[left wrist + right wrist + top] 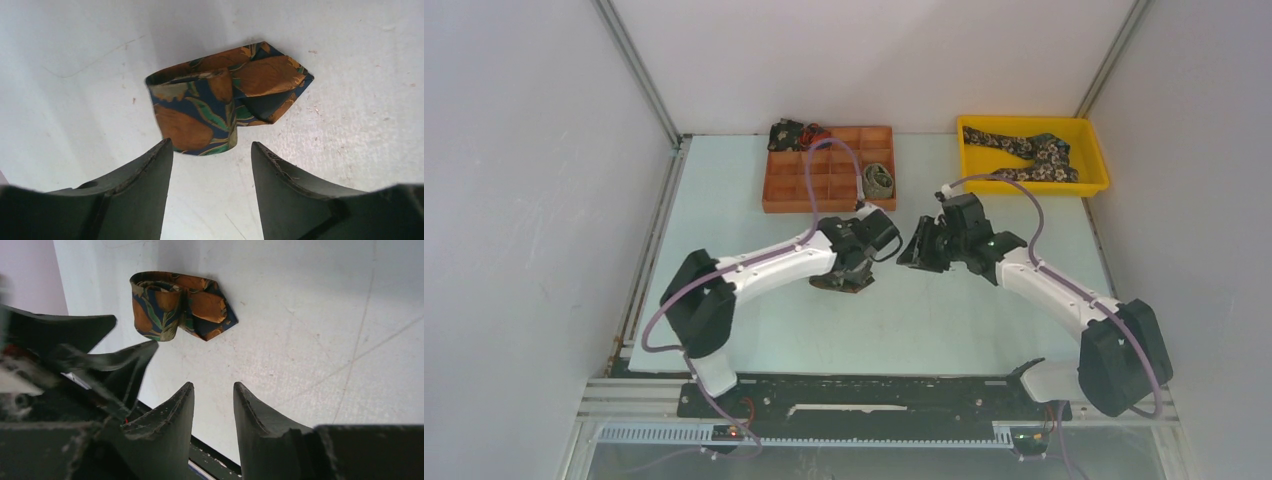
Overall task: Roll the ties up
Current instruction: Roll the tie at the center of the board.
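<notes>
Worktop (724, 200) carries everything I see | yellow bin (1034, 121) at far right holds an unrolled tie (1029, 150) | left gripper (212, 145) parted, empty | right gripper (214, 385) parted, empty | rolled tie (220, 100) lies on worktop just ahead of left gripper

- You'll find an orange divided tray (824, 205) at the far side of the pale surface (924, 320).
- To its right, well apart, you see a yellow bin (1036, 187).

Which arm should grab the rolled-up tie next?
Probably the left. The left gripper hangs open right at the rolled tie, and the orange tray is on its side. The right gripper sits farther away.
</notes>
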